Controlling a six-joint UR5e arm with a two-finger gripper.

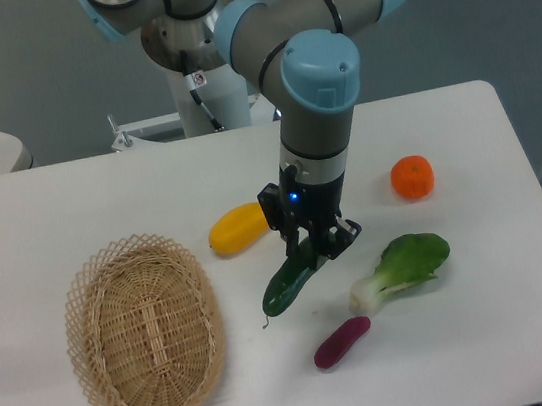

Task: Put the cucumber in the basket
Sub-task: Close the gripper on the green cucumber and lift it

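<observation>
Cucumber (289, 281), dark green and glossy, is held over the white table (491, 334) near its middle, with its long axis on a diagonal: the lower end points toward the near left, the upper end runs up and to the right under the gripper (310, 250). A thin stem tail shows at its lower left tip.

Going from the left: the basket (143, 328), an oval of light tan wicker with an open looped rim, sits at the near left part of the table, its long axis running roughly front to back. Nothing lies inside it; only the woven floor shows. It is apart from the cucumber, which lies to its right.

Next, a yellow vegetable (237, 228) rests just behind the cucumber's lower end and to the left of the gripper. The gripper comes down from above, its fingers closed around the cucumber's upper end. Whether the cucumber's lower end is touching the tabletop or raised slightly off it cannot be told.

Further right, a small purple vegetable (341, 342) lies near the front edge, pointing on a similar diagonal. Beside it is a bok choy (404, 267), white stem to the left and leaves to the right. An orange (412, 176) sits behind that, well apart from the basket.
</observation>
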